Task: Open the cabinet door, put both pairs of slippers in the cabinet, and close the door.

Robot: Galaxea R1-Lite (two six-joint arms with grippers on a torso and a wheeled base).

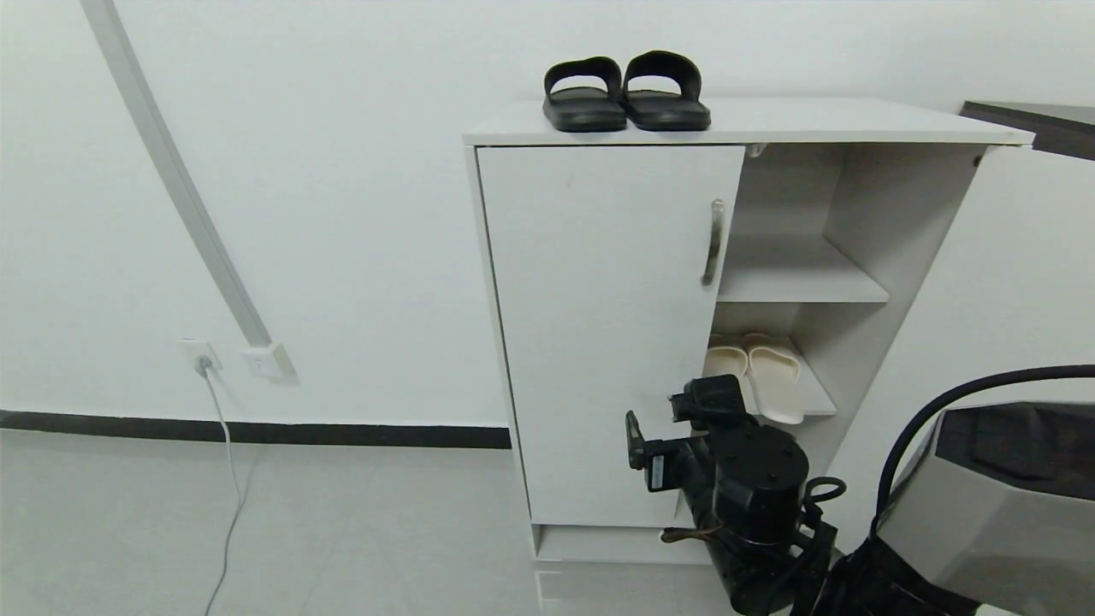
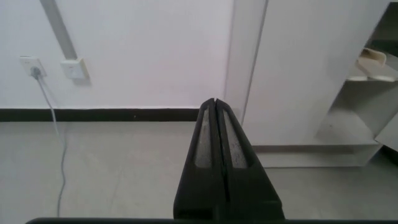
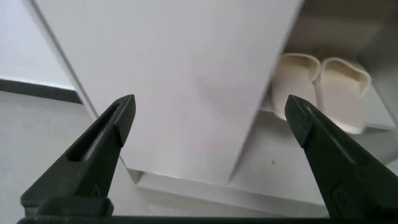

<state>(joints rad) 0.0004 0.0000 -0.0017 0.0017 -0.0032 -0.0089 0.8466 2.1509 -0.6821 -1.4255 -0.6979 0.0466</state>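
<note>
No writing, number, brand mark or sign can be read here. The cabinet door [image 1: 599, 334], the black slippers [image 1: 624, 90], the cream slippers [image 1: 761, 376] and the wall sockets [image 1: 239, 359] all show plain faces, and any print on them is too small to tell.
</note>
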